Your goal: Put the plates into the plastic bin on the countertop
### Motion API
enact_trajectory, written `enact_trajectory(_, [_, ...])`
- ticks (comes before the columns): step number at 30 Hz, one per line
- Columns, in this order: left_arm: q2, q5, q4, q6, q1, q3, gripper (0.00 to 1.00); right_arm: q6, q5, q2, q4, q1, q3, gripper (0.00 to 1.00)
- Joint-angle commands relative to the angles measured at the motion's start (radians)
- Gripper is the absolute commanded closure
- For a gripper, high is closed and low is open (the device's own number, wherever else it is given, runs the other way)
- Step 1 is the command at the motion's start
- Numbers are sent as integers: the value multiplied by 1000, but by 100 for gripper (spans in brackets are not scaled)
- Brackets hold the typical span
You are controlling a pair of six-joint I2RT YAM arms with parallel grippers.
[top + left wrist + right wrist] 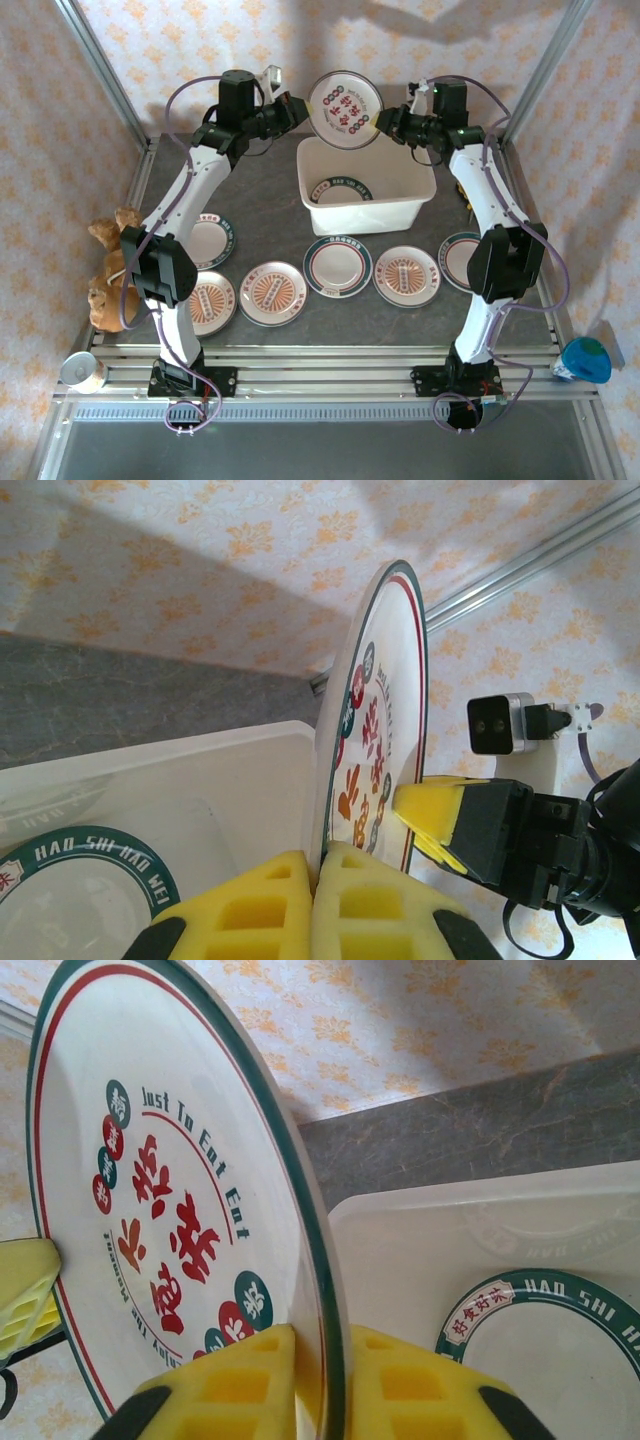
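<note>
Top external shows us the held plate [345, 104] upright above the far rim of the plastic bin [400, 215], pinched at opposite edges by the left gripper [300, 108] and the right gripper [383, 122]. We judge one side should let go before we tilt and lower it gently onto the plate inside [340, 190]. Other plates [338, 265] lie on the mottled grey countertop [265, 190], with patterned fabric walls [180, 40] around it.

This is a robotics lab cell dressed as a kitchen corner. Two arms [185, 190] trailing loose cables [558, 280] are bolted to slotted aluminium rails [330, 360], well below the left tool [300, 106] and right tool [383, 120]. A small camera [500, 723] sits just above the right tool. Aluminium posts [105, 75] frame the dark stone-look worktop [260, 200] beneath the tools. A cream backdrop [180, 40] printed with orange motifs stands behind them. The kitchenware is a raised plate [345, 103] between the tools, and more plates [338, 265] and a plastic bin [370, 215] below.
</note>
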Motion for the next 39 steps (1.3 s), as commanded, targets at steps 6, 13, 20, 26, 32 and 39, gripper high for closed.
enact_trajectory(6, [33,5,-23,51,-10,12,96,2,-15,-27,51,4,-10,93])
enact_trajectory(13, [40,-51,-125,126,-10,35,75,21,-25,-22,76,3,-15,98])
enact_trajectory(20, [41,-77,-163,170,-10,47,63,30,-21,-22,83,-4,-24,100])
enact_trajectory(26, [26,-138,-241,231,12,82,50,-2,-18,-27,33,-19,-33,100])
enact_trajectory(32, [-48,-165,-244,240,84,37,46,-128,-12,-30,-131,-30,-33,100])
enact_trajectory(39, [-107,-190,-223,240,132,-73,45,-261,5,-27,-292,-30,-59,100])
